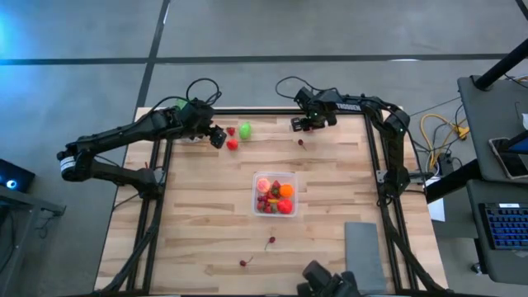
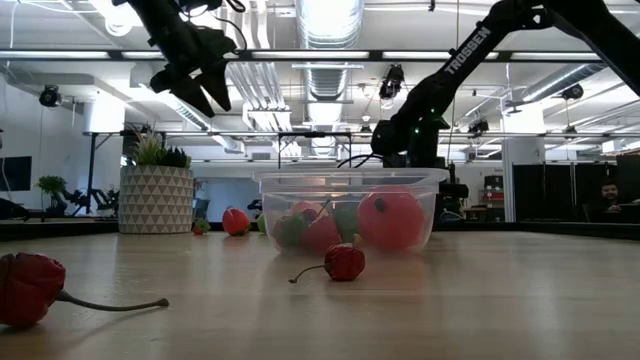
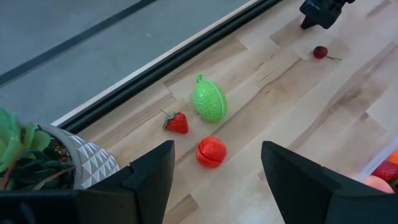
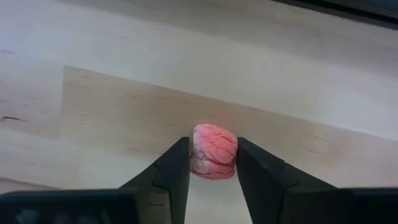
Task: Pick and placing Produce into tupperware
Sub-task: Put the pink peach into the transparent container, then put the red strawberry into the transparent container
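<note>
At the far edge of the tabletop [image 1: 206,239], toward one o'clock from the clear tub [image 1: 275,195], we find the right pincer [image 4: 213,163] lowered over a small pink fruit [image 4: 214,151], its two fingers pressed against the fruit's flanks. The fruit sits squarely between the fingertips, resting on the wood; we judge the grasp made but the lift not begun.

We read the piece as a light, hollow plastic toy: wrinkled on top, so less slippery than a smooth ball, yet round enough to squirt out if pinched off-centre. A hold across its widest part, as here, looks soundest to us, with only modest squeeze.

The left pincer [image 3: 214,180] hangs released above the far-left area, at about eleven o'clock from the tub. Ahead of it lie a red ball [image 3: 211,152], a strawberry [image 3: 176,122] and a lime-green fruit [image 3: 209,101], close together beside a potted plant [image 3: 37,155].

The tub already holds several red, pink and orange pieces. Three cherries remain loose: one [image 1: 302,143] near the right pincer, two [image 1: 270,241] [image 1: 243,262] at six to seven o'clock from the tub.
</note>
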Tool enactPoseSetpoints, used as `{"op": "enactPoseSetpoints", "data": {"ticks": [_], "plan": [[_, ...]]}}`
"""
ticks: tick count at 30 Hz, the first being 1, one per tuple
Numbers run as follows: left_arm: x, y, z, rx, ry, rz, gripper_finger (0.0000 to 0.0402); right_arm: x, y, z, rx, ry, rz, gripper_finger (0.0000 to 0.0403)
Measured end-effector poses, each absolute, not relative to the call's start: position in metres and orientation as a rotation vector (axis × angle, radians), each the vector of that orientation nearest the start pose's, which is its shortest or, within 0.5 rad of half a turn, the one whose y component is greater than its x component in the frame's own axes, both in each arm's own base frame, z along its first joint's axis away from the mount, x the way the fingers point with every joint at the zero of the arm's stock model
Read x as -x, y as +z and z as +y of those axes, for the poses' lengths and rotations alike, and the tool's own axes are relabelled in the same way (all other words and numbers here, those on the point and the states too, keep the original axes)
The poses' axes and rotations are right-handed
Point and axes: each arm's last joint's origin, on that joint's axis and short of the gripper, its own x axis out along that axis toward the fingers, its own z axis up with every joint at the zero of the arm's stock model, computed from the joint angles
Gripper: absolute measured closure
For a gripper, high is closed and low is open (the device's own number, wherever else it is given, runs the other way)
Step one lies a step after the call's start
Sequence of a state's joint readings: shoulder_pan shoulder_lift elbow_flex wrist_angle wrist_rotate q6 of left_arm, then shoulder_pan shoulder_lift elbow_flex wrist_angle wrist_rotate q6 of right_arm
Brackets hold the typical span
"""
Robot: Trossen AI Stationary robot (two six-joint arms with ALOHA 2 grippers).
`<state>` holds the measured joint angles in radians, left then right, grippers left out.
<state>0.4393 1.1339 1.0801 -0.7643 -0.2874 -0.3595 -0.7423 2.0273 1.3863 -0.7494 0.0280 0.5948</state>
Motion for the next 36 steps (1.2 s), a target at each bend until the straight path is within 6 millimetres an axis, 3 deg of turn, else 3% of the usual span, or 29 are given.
{"op": "enactPoseSetpoints", "data": {"ticks": [5,9,14,18,23,26,30,36], "plan": [[-0.197,0.32,0.102,0.386,0.83,0.702,0.0175,-0.288,0.165,-0.252,-0.972,-0.95,1.099,0.0285],[-0.197,0.32,0.102,0.386,0.83,0.703,0.0175,-0.298,0.198,-0.228,-0.932,-0.715,1.057,0.0287],[-0.197,0.32,0.102,0.384,0.829,0.705,0.0175,-0.309,0.251,-0.168,-0.766,-0.322,1.026,0.0283],[-0.197,0.319,0.102,0.357,0.817,0.716,0.0175,-0.317,0.275,-0.112,-0.582,-0.143,1.017,0.0277],[-0.197,0.318,0.102,0.311,0.798,0.739,0.0175,-0.33,0.276,-0.058,-0.448,-0.034,1.055,0.0268],[-0.197,0.317,0.102,0.308,0.797,0.746,0.0175,-0.337,0.268,-0.035,-0.387,-0.062,1.097,0.0266],[-0.197,0.317,0.101,0.286,0.786,0.758,0.0175,-0.34,0.252,-0.016,-0.322,-0.151,1.195,0.0267],[-0.197,0.316,0.101,0.287,0.787,0.758,0.0175,-0.341,0.246,-0.009,-0.35,-0.201,1.224,0.024]]}}
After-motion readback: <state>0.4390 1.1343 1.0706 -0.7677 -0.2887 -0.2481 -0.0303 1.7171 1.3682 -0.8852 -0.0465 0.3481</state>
